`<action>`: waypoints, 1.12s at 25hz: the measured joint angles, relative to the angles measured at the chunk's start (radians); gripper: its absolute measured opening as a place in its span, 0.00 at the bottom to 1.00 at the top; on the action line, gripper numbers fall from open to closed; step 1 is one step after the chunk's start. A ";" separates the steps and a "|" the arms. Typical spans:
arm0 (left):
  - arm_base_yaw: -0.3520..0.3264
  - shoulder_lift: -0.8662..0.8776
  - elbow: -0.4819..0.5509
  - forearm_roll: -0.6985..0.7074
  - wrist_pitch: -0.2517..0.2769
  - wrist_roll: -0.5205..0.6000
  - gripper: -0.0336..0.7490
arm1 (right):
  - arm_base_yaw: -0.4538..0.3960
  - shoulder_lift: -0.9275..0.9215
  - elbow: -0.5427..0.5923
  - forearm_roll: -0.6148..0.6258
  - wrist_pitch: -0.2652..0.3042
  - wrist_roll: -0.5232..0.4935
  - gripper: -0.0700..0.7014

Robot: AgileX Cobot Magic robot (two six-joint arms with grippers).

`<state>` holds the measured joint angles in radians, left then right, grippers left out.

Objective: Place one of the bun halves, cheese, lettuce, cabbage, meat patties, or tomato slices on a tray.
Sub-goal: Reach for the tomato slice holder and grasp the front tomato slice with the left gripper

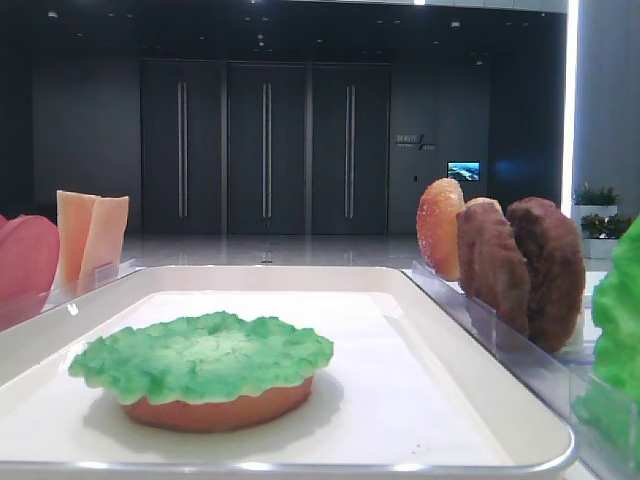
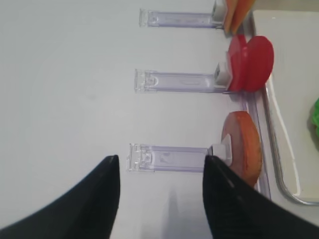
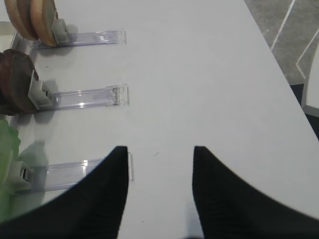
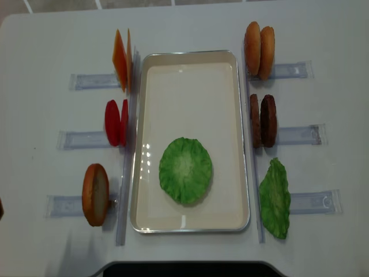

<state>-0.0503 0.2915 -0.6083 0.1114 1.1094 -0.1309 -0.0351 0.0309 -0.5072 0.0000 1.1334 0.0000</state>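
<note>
L fingers (image 2: pixel 112 199) are wide apart, holding nothing, above the white surface (image 2: pixel 65 89) near a clear holder (image 2: pixel 169 158) w/ a bun half (image 2: pixel 242 147) standing at its end. R fingers (image 3: pixel 107 194) are apart too, holding nothing, by another clear holder (image 3: pixel 75 172). In the middle sits the tray (image 4: pixel 190 66). On it, a lettuce (image 4: pixel 185 170) lies on a flat bun half (image 1: pixel 215 408). Left of the tray: cheese (image 4: pixel 121 59), tomato slices (image 4: pixel 116 122). Right: more buns (image 4: pixel 259 49), meat patties (image 4: pixel 262 120), another green leaf (image 4: pixel 275 198).
</note>
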 joint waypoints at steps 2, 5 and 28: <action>0.000 0.113 -0.042 0.017 -0.012 -0.024 0.56 | 0.000 0.000 0.000 0.000 0.000 0.000 0.47; 0.000 0.295 -0.120 0.020 -0.050 -0.032 0.56 | 0.000 0.000 0.000 0.000 0.000 0.000 0.47; 0.000 1.192 -0.445 0.021 -0.171 -0.035 0.56 | 0.000 0.000 0.000 0.000 0.000 0.000 0.47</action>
<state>-0.0503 1.4837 -1.0533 0.1327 0.9383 -0.1655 -0.0351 0.0309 -0.5072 0.0000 1.1334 0.0000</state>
